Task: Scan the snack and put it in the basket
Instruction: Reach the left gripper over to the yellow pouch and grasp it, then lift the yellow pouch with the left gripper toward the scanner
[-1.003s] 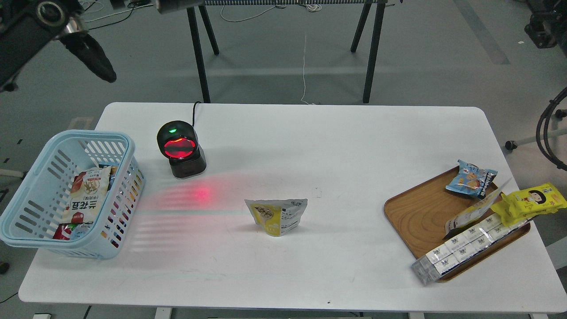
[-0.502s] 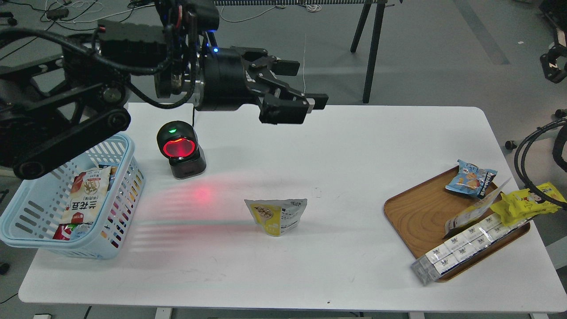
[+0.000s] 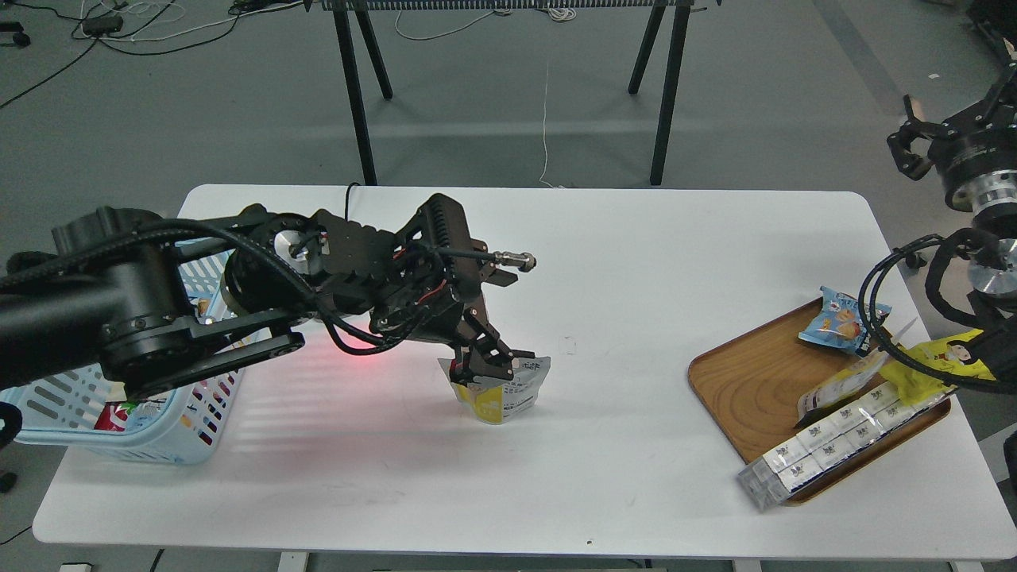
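Seen from the head: left arm stretched in from the left edge, low and nearly level over the white table (image 3: 636, 262), forearm passing over the far and middle part of the light blue basket (image 3: 171, 437) and hiding much of it. Wrist bent downward at the far end, so the left gripper (image 3: 486, 367) points down onto the top of the snack (image 3: 502, 391) — a small stand-up pouch, yellow front with white top, standing upright near the middle of the table, well apart from the basket. Fingers (image 3: 500, 353) spread on either side of the pouch's upper edge, at or just above its white top; not yet clamped on it, jaws parted. Whether the finger pads already touch the pouch cannot be told. Pink-red glow on the table surface under the forearm, between basket and pouch. Inside the basket, a packet with red showing at the bottom, mostly hidden by the arm. Right arm raised at the right edge, off the table — right gripper (image 3: 945, 131) high up over the floor, fingers apart, holding nothing. Below it, the brown wooden tray (image 3: 755, 381) on the right side of the table, carrying a blue packet (image 3: 838, 322), a bright yellow packet (image 3: 937, 361) and a long silver-white pack (image 3: 834, 445) that overhangs the tray's near rim.
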